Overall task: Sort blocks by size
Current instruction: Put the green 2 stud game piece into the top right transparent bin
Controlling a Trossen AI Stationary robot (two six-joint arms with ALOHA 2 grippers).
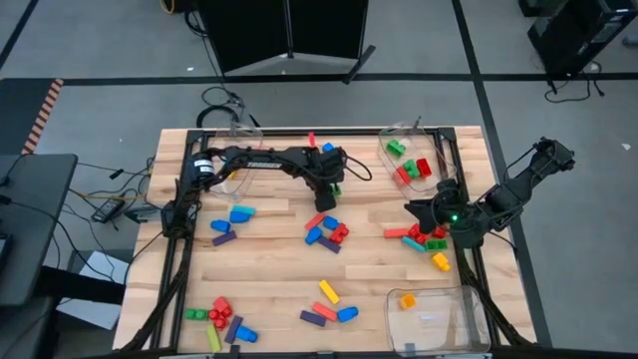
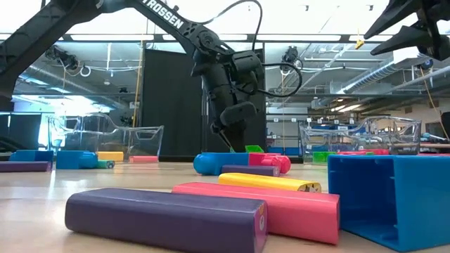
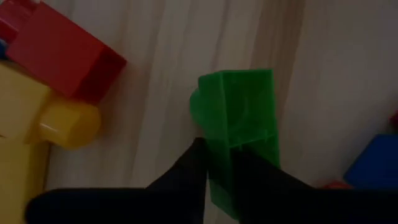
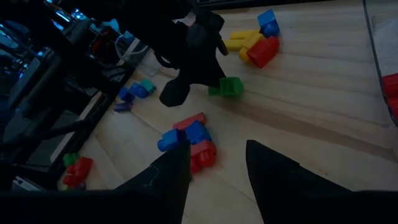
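The left gripper (image 3: 217, 165) is closed on a green block (image 3: 239, 118) that sits on the desk (image 1: 269, 249) near its far middle. The right gripper (image 4: 214, 165) hovers half open at the right side, holding nothing.

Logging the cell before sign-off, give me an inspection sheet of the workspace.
Surface: wooden table, blocks scattered in clusters.
Job's things: green block in left end effector; red and green blocks in far-right bin; orange block in near bin.
Clutter: nothing seen.
End effectors: left shut on green block at table centre; right open, raised at right edge.
Cables: bundle off left side.
Surroundings: dark stand behind table.
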